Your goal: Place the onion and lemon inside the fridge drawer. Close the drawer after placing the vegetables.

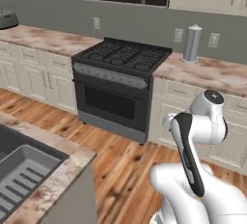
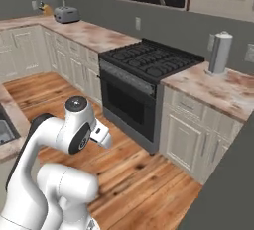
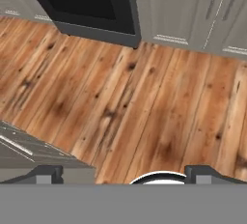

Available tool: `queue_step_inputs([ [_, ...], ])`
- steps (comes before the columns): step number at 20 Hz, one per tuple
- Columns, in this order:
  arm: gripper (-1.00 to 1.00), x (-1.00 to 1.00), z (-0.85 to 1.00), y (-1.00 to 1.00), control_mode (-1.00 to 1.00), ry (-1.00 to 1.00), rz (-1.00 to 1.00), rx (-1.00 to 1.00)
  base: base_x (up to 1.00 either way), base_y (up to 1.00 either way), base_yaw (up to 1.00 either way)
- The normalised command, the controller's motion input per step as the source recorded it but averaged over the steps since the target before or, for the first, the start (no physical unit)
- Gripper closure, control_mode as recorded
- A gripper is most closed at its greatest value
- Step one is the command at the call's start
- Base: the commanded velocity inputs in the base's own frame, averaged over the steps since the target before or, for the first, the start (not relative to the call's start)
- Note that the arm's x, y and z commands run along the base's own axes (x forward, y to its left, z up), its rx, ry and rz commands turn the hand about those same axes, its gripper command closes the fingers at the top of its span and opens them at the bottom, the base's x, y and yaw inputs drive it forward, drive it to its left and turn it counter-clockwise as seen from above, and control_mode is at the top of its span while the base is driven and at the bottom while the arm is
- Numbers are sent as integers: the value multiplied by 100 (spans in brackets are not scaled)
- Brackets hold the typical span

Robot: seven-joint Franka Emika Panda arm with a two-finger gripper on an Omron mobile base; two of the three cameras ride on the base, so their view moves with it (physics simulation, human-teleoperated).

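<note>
The dark-tipped two-finger gripper (image 3: 123, 175) is hanging wide open, gripping nothing, facing the brown wooden plank floor (image 3: 144, 102).

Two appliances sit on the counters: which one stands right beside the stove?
The tall silver cylindrical canister, upright on the marble counter just right of the black gas stove. The squat grey toaster sits far off on the left counter.

Light even and fairly bright, diffuse; no single source evident. Shadows soft and faint: a dim patch on the wood floor (image 1: 125, 170) in front of the stove (image 1: 118, 85). Mild sheen on the metal canister (image 2: 220, 51) and on the robot arm (image 1: 200, 136); no hard glare. All three views low-resolution and slightly soft, rendered textures smeared on the worktop (image 1: 212, 71). No edge distortion noticed.
</note>
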Motion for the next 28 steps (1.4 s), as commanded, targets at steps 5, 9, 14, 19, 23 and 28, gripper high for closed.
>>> queue_step_inputs([
  [5,-100,0,0,0,100,0,0,0,100,-57,43],
  [9,-100,0,0,0,100,0,0,0,100,-55,43],
  [14,-100,0,0,0,100,0,0,0,100,-45,43],
  [19,-100,0,0,0,100,0,0,0,100,-10,46],
  [23,-100,0,0,0,100,0,0,0,100,0,47],
  [28,-100,0,0,0,100,0,0,0,100,-1,45],
])
